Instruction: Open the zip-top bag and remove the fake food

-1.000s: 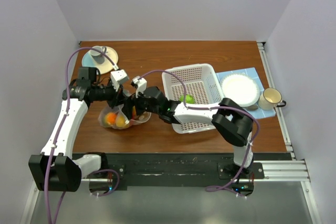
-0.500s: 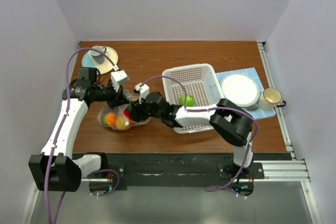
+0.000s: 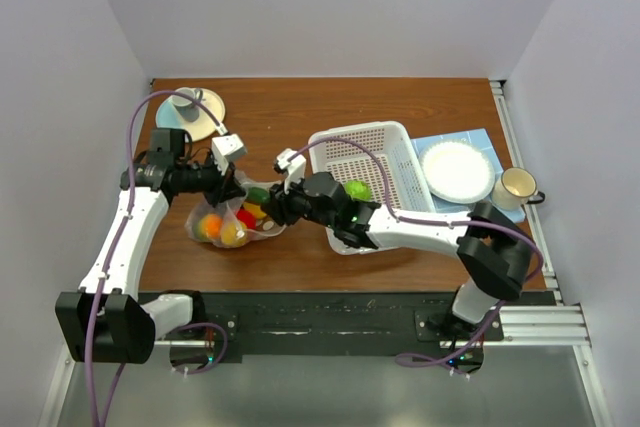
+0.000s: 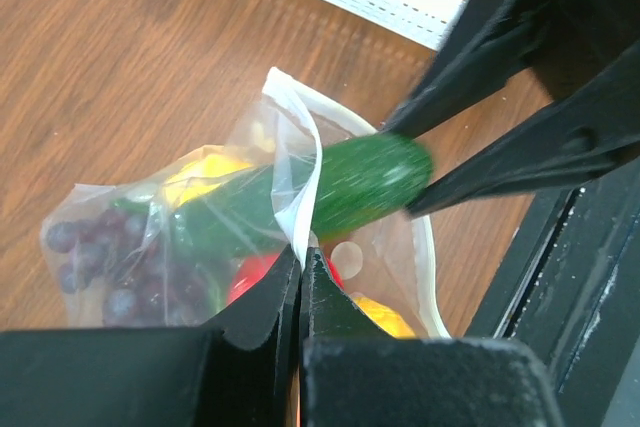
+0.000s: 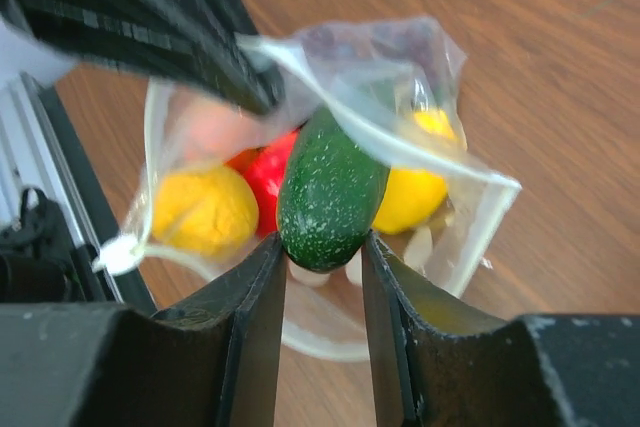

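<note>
The clear zip-top bag lies open on the table, left of the basket. My left gripper is shut on the bag's upper rim and holds it up. My right gripper is shut on the end of the dark green cucumber, which sticks halfway out of the bag's mouth. Still inside are a lemon, an orange, a red round piece and purple grapes. A green round piece sits in the white basket.
The white perforated basket stands just right of the bag, close behind my right gripper. A plate with a grey cup is at the back left. A white plate on a blue mat and a mug are at the right.
My right gripper has closed on the cucumber and drawn back to the right, pulling it partly out of the bag. The left gripper has kept its hold on the rim.
</note>
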Robot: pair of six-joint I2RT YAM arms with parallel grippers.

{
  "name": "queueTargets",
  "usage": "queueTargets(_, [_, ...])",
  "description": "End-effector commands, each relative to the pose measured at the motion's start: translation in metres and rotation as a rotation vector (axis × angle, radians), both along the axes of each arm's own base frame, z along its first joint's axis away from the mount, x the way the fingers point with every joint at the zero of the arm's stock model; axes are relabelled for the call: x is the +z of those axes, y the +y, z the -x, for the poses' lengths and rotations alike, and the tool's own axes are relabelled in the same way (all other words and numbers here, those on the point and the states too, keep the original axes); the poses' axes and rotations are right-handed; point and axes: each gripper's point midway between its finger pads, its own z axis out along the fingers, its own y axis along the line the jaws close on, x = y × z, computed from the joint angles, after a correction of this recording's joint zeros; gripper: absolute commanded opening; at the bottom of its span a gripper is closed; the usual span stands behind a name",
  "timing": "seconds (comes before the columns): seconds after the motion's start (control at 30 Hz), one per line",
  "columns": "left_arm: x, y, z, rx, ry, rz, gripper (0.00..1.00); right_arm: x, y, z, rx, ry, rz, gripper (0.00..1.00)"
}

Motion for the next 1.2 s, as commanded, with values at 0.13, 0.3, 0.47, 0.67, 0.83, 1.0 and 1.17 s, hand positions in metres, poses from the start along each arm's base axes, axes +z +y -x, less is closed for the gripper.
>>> queueTargets(0.13, [-0.008,0.002,-0.007,-0.002,-0.028,-0.013,0.00,0.056,-0.100,-0.007,-0.215,-0.126,-0.036,0.18])
queueTargets(0.3, [-0.007,0.000,-0.008,-0.003,-0.020,-0.002,0.00,0.080,-0.150,-0.025,-0.341,-0.160,-0.058,0.20])
queueTargets(0.47, [-0.004,0.000,-0.007,0.000,-0.028,-0.001,0.00,0.081,-0.186,-0.049,-0.470,-0.184,-0.032,0.22])
queueTargets(0.67, [-0.004,0.001,-0.006,0.000,-0.029,-0.007,0.00,0.057,-0.211,-0.072,-0.597,-0.161,0.012,0.22])
queueTargets(0.83, [-0.003,0.001,-0.005,-0.003,-0.030,-0.004,0.00,0.036,-0.211,-0.084,-0.634,-0.116,0.036,0.26])
queueTargets(1.0, [-0.005,0.001,-0.005,-0.003,-0.032,-0.009,0.00,0.052,-0.172,-0.067,-0.427,-0.110,-0.027,0.62])
queueTargets(1.17, [-0.007,0.000,-0.006,-0.003,-0.025,-0.002,0.00,0.050,-0.103,-0.019,-0.230,-0.187,0.073,0.79])
